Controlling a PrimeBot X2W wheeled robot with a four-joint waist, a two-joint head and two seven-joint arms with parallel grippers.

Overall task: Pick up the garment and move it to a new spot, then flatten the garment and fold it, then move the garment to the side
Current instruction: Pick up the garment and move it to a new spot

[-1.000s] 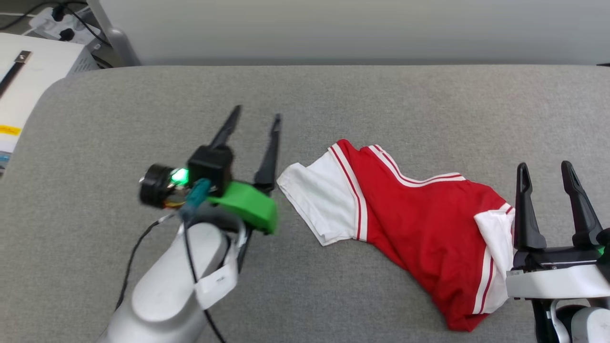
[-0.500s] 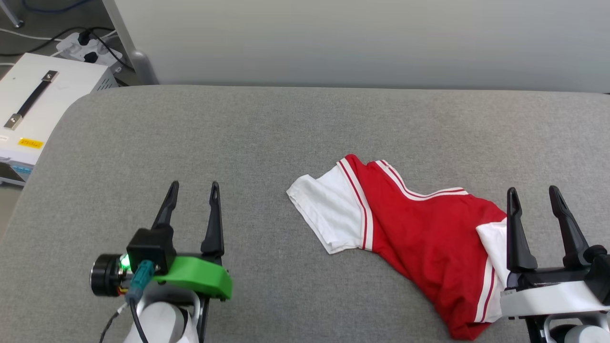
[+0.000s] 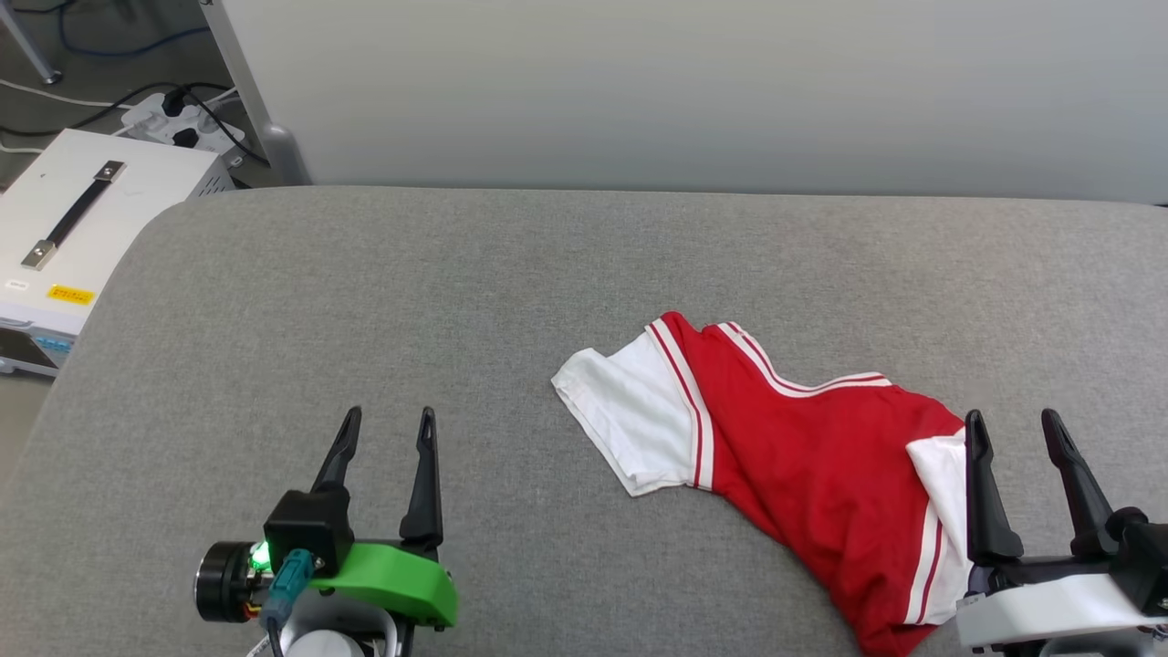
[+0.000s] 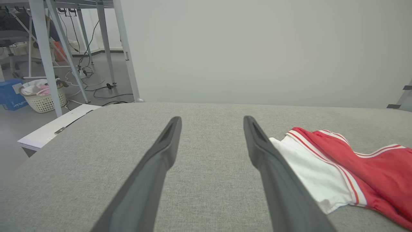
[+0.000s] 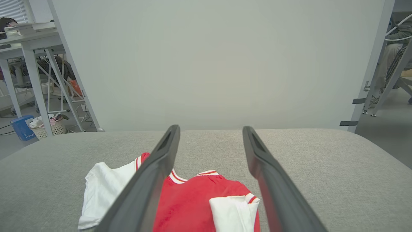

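Garment lies bunched on grey table, red body with one white sleeve spread flat toward the left and the other white sleeve folded over the red at its right end. Striped trim is visible along the sleeves and neck.

Left gripper is well to the left of the garment, fingers spread, nothing between them, not touching the cloth. Right gripper is at the garment's right end, fingers also spread and empty. In the head view its left finger overlaps the folded sleeve; can't tell if it touches.

Containers: a white lattice basket sits on the floor far left of the garment, past the table's edge, beside metal frame legs. It holds bunched cloth, white and pink, with something dark on top. A blue box stands just beside the basket; its contents are hidden. A white case with a black handle is off the table's left corner, closed, with a power strip behind it with plugs in.
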